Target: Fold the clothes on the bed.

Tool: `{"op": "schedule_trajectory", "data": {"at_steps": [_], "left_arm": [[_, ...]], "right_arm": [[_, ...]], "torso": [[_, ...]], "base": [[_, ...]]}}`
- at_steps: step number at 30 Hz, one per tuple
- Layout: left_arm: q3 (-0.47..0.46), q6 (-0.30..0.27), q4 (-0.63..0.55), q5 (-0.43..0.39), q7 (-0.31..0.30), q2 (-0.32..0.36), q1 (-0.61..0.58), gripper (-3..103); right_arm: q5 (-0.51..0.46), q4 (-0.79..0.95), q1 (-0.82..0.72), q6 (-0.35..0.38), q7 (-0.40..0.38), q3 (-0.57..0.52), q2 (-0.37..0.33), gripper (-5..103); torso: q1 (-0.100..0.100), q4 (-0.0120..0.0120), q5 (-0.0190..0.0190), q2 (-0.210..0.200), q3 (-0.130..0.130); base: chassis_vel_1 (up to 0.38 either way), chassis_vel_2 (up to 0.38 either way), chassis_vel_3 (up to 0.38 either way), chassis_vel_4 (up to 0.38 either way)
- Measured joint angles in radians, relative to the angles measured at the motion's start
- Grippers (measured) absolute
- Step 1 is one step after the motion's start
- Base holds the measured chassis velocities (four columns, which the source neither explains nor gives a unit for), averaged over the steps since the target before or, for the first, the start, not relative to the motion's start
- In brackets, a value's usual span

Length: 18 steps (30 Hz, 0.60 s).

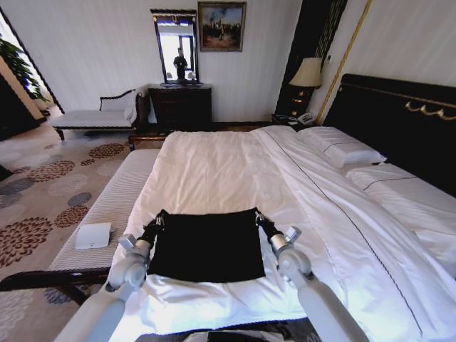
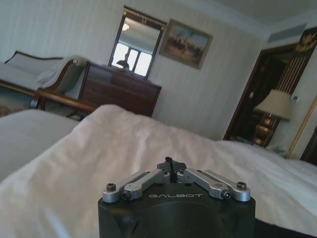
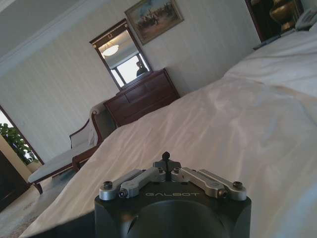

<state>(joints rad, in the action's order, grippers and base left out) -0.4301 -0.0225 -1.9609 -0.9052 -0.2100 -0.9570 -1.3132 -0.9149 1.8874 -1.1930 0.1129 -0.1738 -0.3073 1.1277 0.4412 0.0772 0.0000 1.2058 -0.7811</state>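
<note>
Soft black T-shirt (image 1: 208,246) held up as a neat rectangle over near end of large white-duveted bed (image 1: 228,167); left gripper (image 1: 158,222) and right gripper (image 1: 258,217) pinched shut on far corners. Partly folded, seemingly; further folds remaining.

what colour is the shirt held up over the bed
Black; no lettering shows. The shirt is clearest in the head view, against the white bed.

White-duveted bed (image 1: 235,167), black T-shirt (image 1: 208,246) held up near its foot, pillows (image 1: 342,149) at the headboard.
</note>
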Motion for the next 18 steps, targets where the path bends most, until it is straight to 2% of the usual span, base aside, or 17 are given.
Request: {"op": "schedule_trajectory", "data": {"at_steps": [7,13,18], "left_arm": [[-0.05,-0.007,-0.086,-0.047,-0.034,0.036,-0.003,1],[-0.092,-0.016,-0.2,-0.11,-0.069,0.098,0.002,1],[-0.11,-0.011,-0.234,-0.126,-0.095,0.122,0.006,1]], "right_arm": [[0.007,0.052,0.017,-0.009,-0.011,-0.022,-0.027,0],[0.023,0.161,0.041,-0.018,-0.011,-0.049,-0.07,0],[0.017,0.22,0.037,-0.018,-0.013,-0.072,-0.093,0]], "torso": [[0.0,-0.0002,-0.0002,0.0,0.0],[0.0,-0.0001,0.0001,0.0,0.0],[0.0,-0.0001,0.0,0.0,0.0]], "base": [[0.0,0.0,0.0,0.0],[0.0,0.0,0.0,0.0],[0.0,0.0,0.0,0.0]]}}
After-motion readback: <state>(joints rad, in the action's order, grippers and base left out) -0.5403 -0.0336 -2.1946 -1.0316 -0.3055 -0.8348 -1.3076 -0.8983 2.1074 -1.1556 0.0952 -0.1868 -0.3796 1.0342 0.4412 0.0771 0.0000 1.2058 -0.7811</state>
